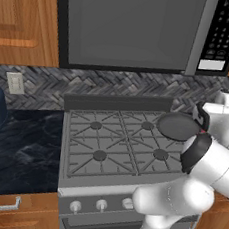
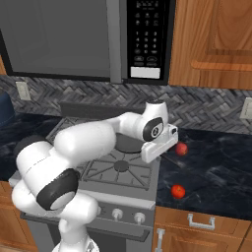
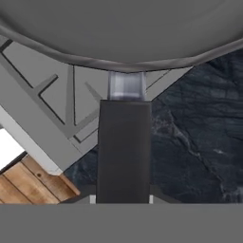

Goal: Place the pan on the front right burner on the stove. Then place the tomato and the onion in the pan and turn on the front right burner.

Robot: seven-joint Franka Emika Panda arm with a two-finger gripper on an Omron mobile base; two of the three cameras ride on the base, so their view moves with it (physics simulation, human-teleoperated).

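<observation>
The pan (image 1: 178, 126) is hanging over the right side of the stove (image 1: 81, 155), above the edge of the dark worktop (image 2: 216, 167), while the gripper (image 3: 123, 197) jaws are clamping narrowly on its straight dark handle (image 3: 124, 152).

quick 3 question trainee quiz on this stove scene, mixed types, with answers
1. True or false: the pan sits flat on the front left burner.
2. Multiple choice: what does the gripper hold? A) a stove knob B) the pan's handle C) a red fruit
3. How many round red items lie on the dark counter right of the stove?

Key:
1. False. It is on the stove's right side, towards the back, in the gripper's hold.
2. B
3. Two
</observation>
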